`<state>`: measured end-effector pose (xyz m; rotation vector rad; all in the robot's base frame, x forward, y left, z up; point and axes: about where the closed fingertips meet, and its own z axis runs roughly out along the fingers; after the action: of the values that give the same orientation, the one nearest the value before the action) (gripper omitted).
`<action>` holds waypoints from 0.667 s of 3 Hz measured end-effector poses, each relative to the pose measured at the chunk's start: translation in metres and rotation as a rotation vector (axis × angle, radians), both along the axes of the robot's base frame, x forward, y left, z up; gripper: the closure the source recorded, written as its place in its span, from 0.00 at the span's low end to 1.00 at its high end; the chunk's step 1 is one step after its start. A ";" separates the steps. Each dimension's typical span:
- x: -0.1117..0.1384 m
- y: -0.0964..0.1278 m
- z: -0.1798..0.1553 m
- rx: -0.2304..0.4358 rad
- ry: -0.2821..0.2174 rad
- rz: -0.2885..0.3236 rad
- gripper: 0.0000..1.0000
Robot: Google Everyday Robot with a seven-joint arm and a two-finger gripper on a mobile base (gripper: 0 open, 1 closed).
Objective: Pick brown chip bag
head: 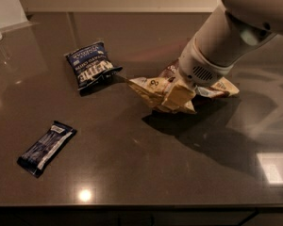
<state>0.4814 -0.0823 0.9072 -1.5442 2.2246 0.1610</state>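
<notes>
my gripper (179,96) clamped on large crinkled dark brown chip bag with cream edges (150,86), dark glossy countertop (132,173), small dark blue chip bag (90,67) well apart

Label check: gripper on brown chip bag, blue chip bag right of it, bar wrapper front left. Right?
No: camera view shows the blue chip bag left of the brown chip bag. The gripper on it, bar wrapper front left: correct.
</notes>
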 end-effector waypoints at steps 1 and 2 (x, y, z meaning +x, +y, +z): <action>0.009 0.004 0.031 0.034 -0.041 0.045 1.00; 0.014 0.010 0.065 0.059 -0.087 0.090 1.00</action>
<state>0.4952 -0.0728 0.9724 -1.5897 2.0668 0.1808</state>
